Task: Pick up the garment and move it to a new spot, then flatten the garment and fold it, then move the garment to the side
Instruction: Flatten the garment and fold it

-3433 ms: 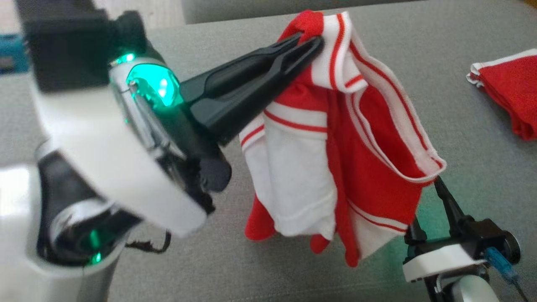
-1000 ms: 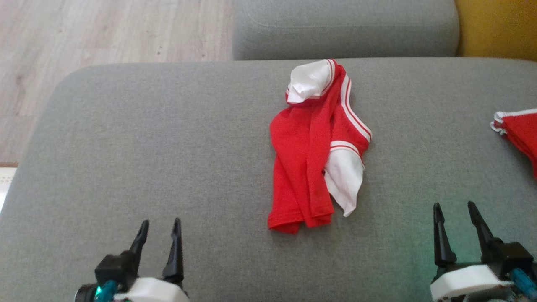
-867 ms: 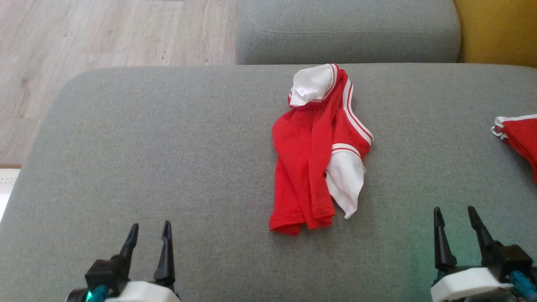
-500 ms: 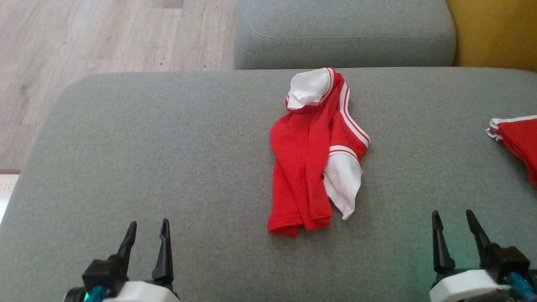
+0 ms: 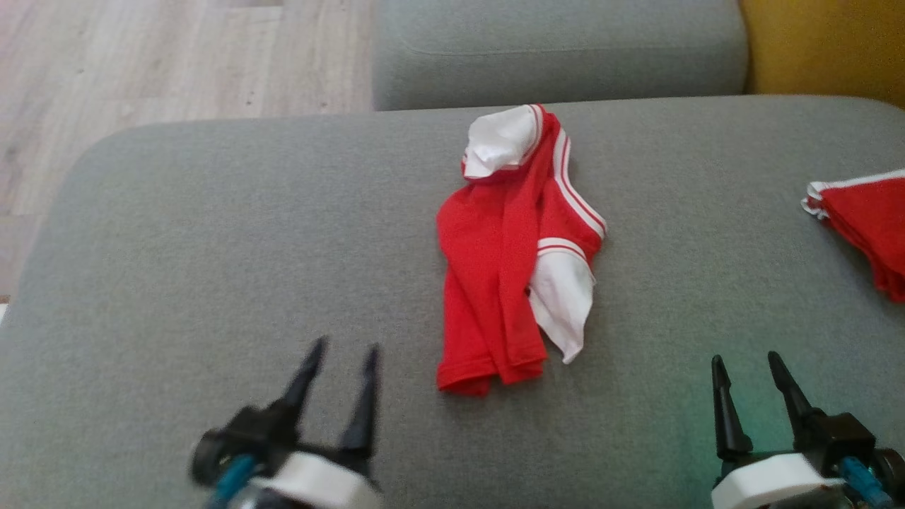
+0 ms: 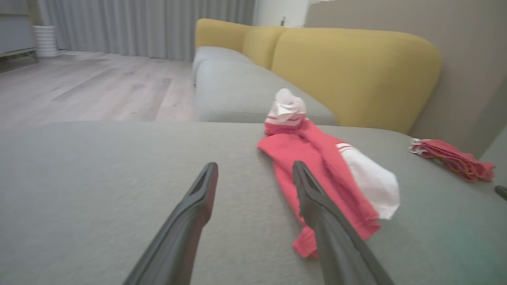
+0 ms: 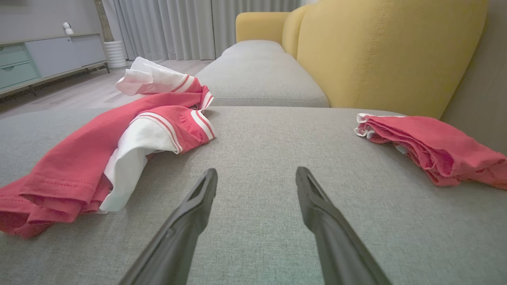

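1. Garment point(image 5: 512, 247): red with white striped trim, lying on the grey cushion point(image 5: 212, 233), about midway between its left and right edges. The white bunched end sits close to the far edge. The red hem end points at the near edge and stops well short of it.
2. Shape: gathered lengthwise into a narrow, creased strip. A white panel spills out along its right side, and layers overlap. It is not flat and not folded.
3. Left gripper point(image 5: 346, 345): fingers spread wide, nothing between them. It hangs over the near part of the cushion, near the hem end and to its left, not touching it. It is blurred in the head view. In the left wrist view one finger crosses in front of the garment point(image 6: 328, 174), but I see no contact.
4. Right gripper point(image 5: 746, 357): fingers wide and empty, at the near right corner, well apart from the garment point(image 7: 119, 130).
5. A second red piece point(image 5: 862, 219) lies folded by the right edge.
6. Progress, my judgement: the garment is down and free of both grippers, so the pick-and-move step looks finished, if this is the new spot.
7. Left to do: flattening, folding and the move to the side. None of these has begun.
8. Likely first need: spread the hem end.
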{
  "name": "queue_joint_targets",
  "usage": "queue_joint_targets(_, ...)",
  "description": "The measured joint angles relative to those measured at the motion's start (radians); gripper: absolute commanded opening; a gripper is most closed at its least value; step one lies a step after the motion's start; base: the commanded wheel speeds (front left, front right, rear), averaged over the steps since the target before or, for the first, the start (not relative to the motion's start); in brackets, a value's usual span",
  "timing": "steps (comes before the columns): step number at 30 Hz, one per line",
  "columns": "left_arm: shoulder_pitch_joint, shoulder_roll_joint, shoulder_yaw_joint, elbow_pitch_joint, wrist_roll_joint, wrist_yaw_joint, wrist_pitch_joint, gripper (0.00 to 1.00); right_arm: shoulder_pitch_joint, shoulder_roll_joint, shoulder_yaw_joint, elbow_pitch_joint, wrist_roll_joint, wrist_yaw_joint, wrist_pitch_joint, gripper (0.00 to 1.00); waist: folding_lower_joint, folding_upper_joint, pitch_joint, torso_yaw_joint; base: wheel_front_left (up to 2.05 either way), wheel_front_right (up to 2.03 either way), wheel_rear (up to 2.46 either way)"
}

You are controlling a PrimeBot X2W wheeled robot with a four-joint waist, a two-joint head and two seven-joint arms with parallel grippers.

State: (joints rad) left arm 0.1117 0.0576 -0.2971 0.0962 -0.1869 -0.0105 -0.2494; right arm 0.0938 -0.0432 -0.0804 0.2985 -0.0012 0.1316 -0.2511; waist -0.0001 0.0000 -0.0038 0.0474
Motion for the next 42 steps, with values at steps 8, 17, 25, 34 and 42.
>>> queue_joint_targets(8, -0.229, -0.002, -0.291, 0.102, -0.12, 0.029, 0.031, 1.0, -0.012, 0.0, 0.022, -0.013, 0.0, 0.0, 0.0, 1.0, 0.0, 0.0, 0.04, -0.065, 0.0, 0.0, 0.0)
queue_joint_targets(17, -0.408, -0.004, -0.464, 0.322, -0.241, 0.141, 0.109, 1.0, -0.047, 0.0, 0.037, -0.024, 0.01, 0.0, 0.0, 1.0, 0.0001, 0.0, 0.092, -0.153, 0.0, 0.0, 0.0)
queue_joint_targets(25, -0.465, -0.006, -0.521, 0.434, -0.321, 0.188, 0.106, 0.0, -0.047, 0.0, 0.029, -0.024, 0.01, 0.0, 0.0, 1.0, 0.0001, 0.0, 0.109, -0.185, 0.0, 0.0, 0.0)
queue_joint_targets(34, -0.495, 0.001, -0.472, 0.338, -0.484, 0.167, 0.111, 0.0, -0.047, 0.0, 0.025, -0.025, 0.016, 0.0, 0.0, 1.0, 0.0001, 0.0, 0.105, -0.173, 0.0, 0.0, 0.0)
queue_joint_targets(42, -0.612, 0.355, -0.263, 0.085, -0.58, 0.19, 0.398, 0.0, -0.047, 0.0, 0.02, -0.028, 0.021, 0.0, 0.0, 1.0, 0.0001, 0.0, 0.118, -0.173, 0.0, 0.0, 0.0)
